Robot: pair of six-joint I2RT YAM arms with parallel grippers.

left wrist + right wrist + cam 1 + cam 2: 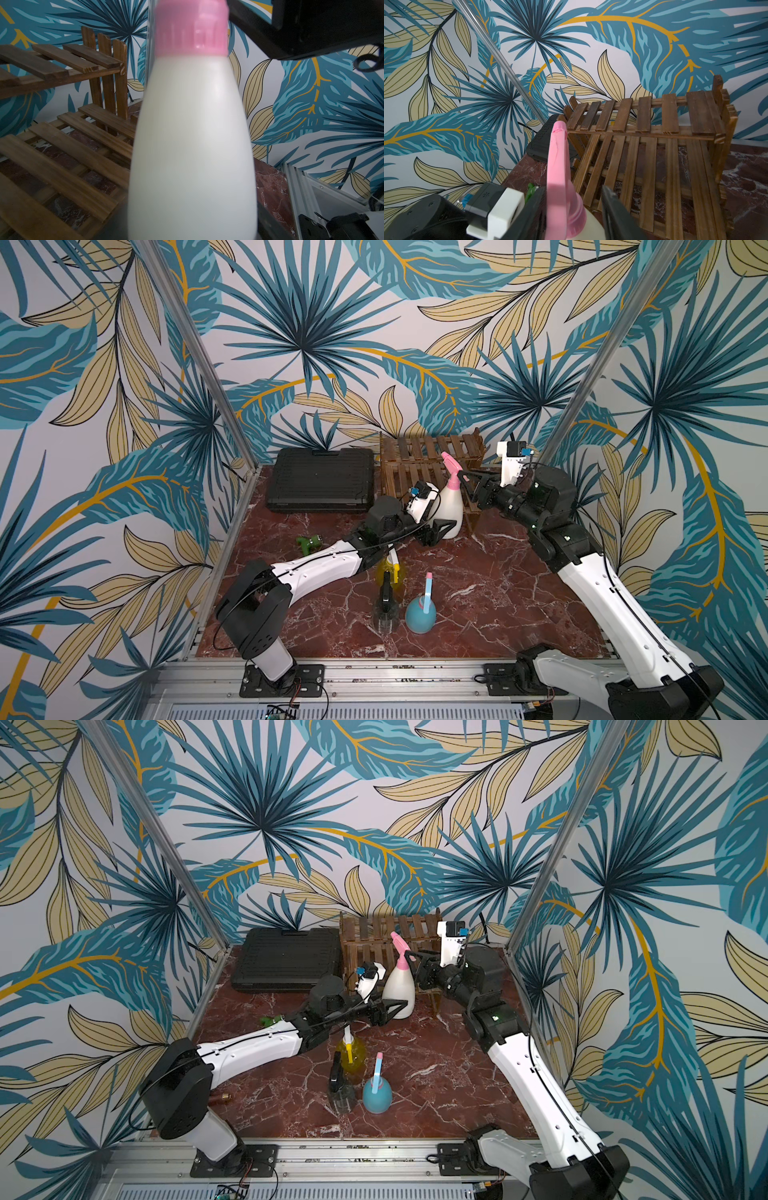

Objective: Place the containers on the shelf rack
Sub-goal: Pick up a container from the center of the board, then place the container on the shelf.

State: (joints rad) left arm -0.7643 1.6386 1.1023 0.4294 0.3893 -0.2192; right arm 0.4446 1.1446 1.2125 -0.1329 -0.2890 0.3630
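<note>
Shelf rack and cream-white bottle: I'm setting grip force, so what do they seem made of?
Shelf rack: apparently stained wood, matte, with visible grain and separate slats. Cream-white bottle: probably plastic, opaque with a soft sheen; its pink collar shows moulded ribs.

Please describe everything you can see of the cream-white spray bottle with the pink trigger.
The cream-white plastic spray bottle has a smooth, opaque body narrowing to a ribbed pink collar and a pink trigger head. It is held upright just before the brown slatted wooden rack. The left gripper clasps its lower body; the right gripper straddles the collar, jaws not quite closed. Its base is lifted clear of the marble table.
</note>
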